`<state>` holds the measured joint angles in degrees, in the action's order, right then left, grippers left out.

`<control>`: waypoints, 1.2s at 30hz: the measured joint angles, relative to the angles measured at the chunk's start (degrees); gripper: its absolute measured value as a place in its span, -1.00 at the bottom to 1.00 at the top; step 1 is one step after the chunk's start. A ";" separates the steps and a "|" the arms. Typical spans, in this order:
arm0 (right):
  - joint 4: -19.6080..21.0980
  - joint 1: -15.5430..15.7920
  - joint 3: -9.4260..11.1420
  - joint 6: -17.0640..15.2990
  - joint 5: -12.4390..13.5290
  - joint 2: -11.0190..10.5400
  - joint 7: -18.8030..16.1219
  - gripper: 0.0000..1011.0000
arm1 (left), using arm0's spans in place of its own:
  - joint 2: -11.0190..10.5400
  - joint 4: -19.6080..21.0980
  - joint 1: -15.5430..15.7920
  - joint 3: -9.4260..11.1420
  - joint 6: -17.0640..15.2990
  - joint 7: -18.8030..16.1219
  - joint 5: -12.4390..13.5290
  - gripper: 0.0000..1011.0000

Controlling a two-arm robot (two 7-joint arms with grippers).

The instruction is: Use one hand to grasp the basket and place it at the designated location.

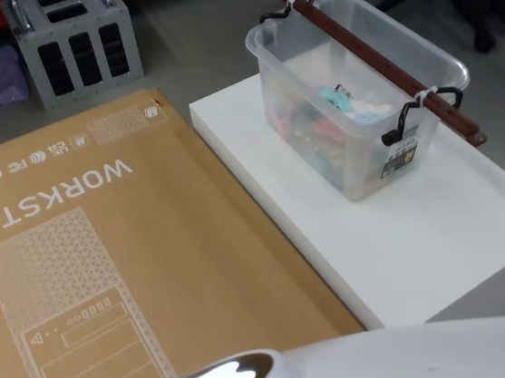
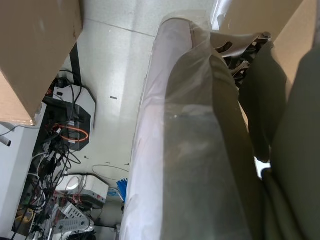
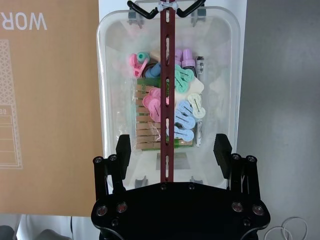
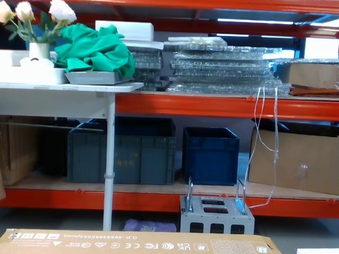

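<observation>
Right pincer hangs wide open and empty above the basket, fingers either side of its handle. I should descend centred, close across the handle's middle, lift level.

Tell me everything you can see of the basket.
The basket is a translucent whitish plastic tub with a rounded rim, standing upright on the white platform. A maroon-brown slotted bar handle spans its length, fastened by white ties to black hooks at both ends. Pastel and wooden clothes pegs lie inside. The right gripper hovers open over one end, straddling the bar.
</observation>
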<state>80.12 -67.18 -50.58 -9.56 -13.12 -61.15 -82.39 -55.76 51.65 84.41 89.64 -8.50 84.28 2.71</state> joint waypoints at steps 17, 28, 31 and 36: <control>0.00 0.00 0.00 0.00 0.00 0.00 0.00 0.98 | 0.00 0.00 0.00 0.00 0.00 0.00 0.00 -1.00; 0.00 0.00 0.00 0.00 0.00 0.00 0.00 0.98 | 0.00 0.00 0.00 0.00 0.00 0.00 0.00 -1.00; 0.00 0.00 0.00 0.00 0.00 0.00 0.00 0.98 | 0.00 0.00 0.00 0.00 0.00 0.00 0.00 -1.00; 0.00 0.00 0.00 0.00 0.00 0.00 0.00 0.98 | 0.00 0.00 0.00 0.00 0.00 0.00 0.00 -1.00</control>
<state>80.12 -67.17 -50.58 -9.56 -13.12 -61.14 -82.39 -55.76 51.66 84.40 89.64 -8.50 84.29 2.71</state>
